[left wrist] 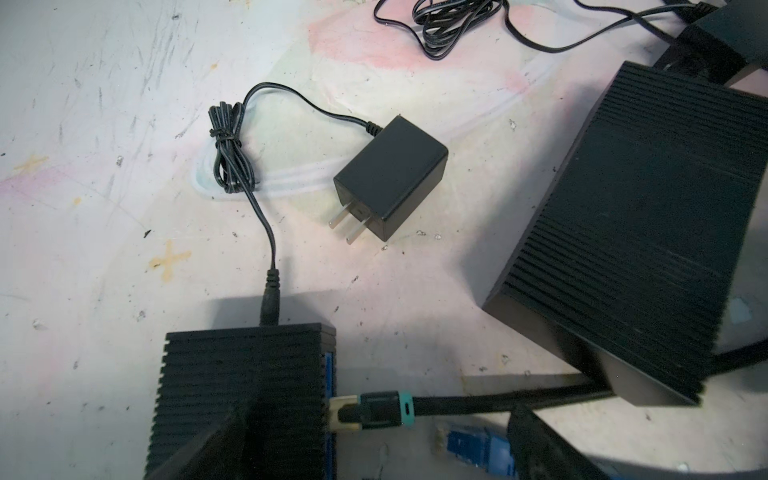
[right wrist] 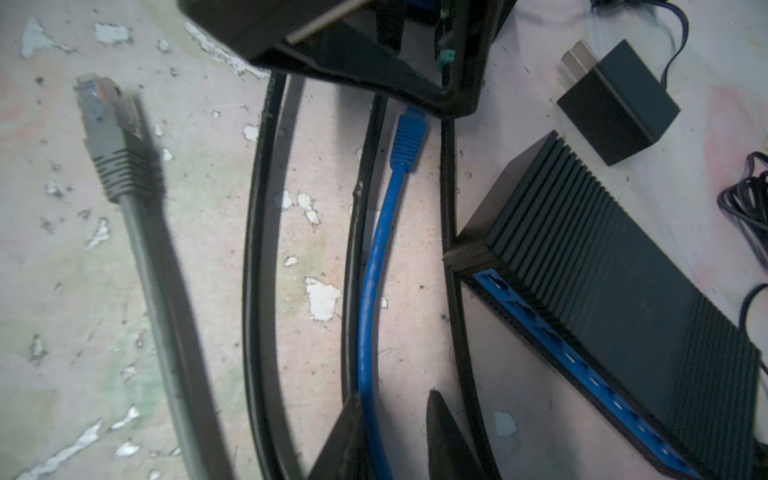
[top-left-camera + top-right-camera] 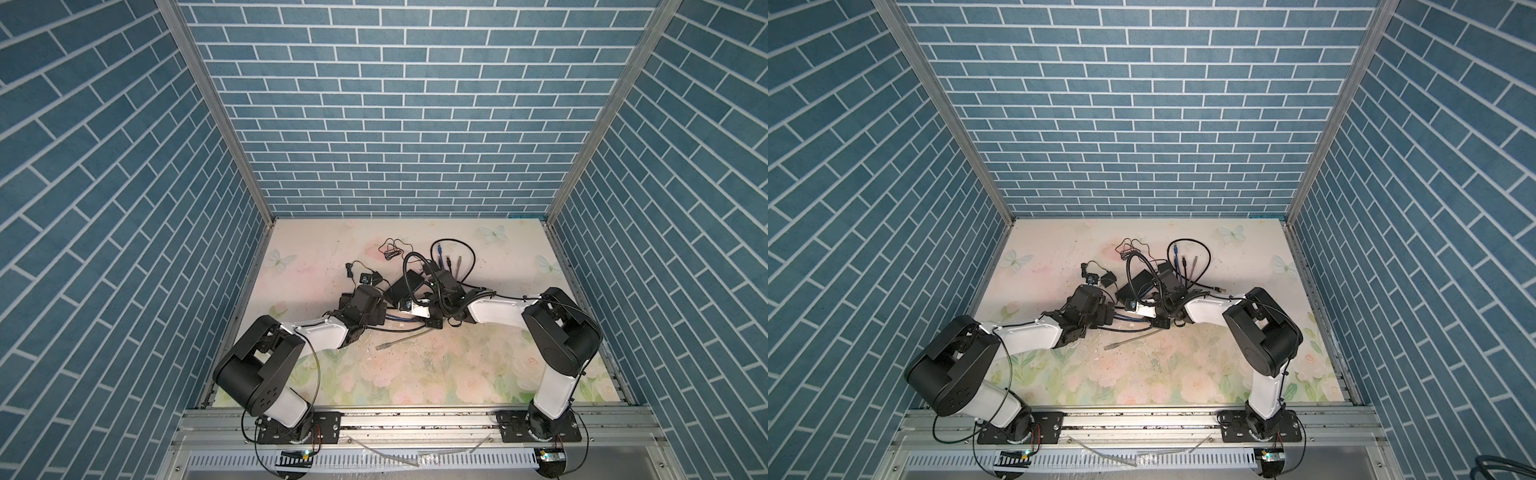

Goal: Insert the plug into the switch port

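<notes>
In the left wrist view a small black ribbed switch (image 1: 245,386) shows its blue port face. A cream plug (image 1: 345,411) with a black, teal-ringed boot sits in one port. My left gripper (image 1: 384,415) is open wide: one finger lies over the switch, the other stands beyond the plug's cable. A blue plug (image 1: 478,451) lies loose on the table beside it, also seen in the right wrist view (image 2: 409,137). My right gripper (image 2: 394,395) is open, with the blue cable (image 2: 370,316) running between its fingers along one of them. In a top view both grippers meet mid-table (image 3: 395,313).
A larger black ribbed switch (image 1: 623,232) (image 2: 615,307) lies close by. A black power adapter (image 1: 390,178) and its bundled cord (image 1: 228,153) lie behind the small switch. A grey plug (image 2: 108,137) (image 3: 380,345) lies loose. Black cables (image 2: 257,249) loop across the floral mat (image 3: 457,374).
</notes>
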Robot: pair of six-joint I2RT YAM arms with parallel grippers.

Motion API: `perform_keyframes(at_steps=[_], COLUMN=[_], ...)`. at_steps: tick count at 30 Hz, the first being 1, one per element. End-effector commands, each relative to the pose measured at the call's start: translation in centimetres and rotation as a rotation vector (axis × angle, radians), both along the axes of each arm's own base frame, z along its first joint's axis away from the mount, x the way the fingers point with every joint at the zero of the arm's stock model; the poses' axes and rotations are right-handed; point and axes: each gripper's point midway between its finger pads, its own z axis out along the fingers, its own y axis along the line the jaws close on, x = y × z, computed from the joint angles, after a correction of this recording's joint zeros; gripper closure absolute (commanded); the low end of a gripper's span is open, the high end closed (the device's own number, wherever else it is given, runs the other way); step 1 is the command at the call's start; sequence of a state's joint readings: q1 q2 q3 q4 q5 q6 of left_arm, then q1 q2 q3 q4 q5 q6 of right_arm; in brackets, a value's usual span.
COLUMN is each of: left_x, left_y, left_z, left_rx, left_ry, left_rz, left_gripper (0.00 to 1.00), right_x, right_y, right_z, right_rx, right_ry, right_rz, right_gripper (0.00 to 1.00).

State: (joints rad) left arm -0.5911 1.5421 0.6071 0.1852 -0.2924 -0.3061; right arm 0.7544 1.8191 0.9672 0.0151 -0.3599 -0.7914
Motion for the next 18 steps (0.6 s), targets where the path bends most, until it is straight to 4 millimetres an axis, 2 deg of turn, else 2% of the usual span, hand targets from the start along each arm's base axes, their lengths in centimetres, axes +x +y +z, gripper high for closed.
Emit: perform_keyframes(at_steps=[1, 6, 11, 14, 18], left_x=[-2.4, -2.6, -2.6, -2.7, -2.8], left_y=[1.5, 1.7, 1.7, 1.8, 1.9], left_z=[-2.9, -3.0, -2.9, -2.9, -2.9], left_rx=[0.039, 0.041, 0.039, 0.040, 0.041], left_ry=[0.121, 0.122, 0.119, 0.121, 0.120], left_rz=[0.009, 0.013, 0.014, 0.014, 0.017], left_gripper=[0.01, 0.00, 0.00, 0.00, 0.00], right_x=[-1.7, -2.5, -2.0, -2.0, -1.9], right_y=[0.4, 0.5, 0.5, 0.9, 1.7], right_z=[0.1, -1.0, -1.9, -1.2, 1.0], right_rx=[0.012, -0.013, -0.047, -0.019, 0.048], right_ry=[0.023, 0.048, 0.048, 0.044, 0.029], right_rz=[0.066, 0.080, 0.054, 0.055, 0.058], right_gripper=[0.71, 0.71, 0.71, 0.71, 0.70])
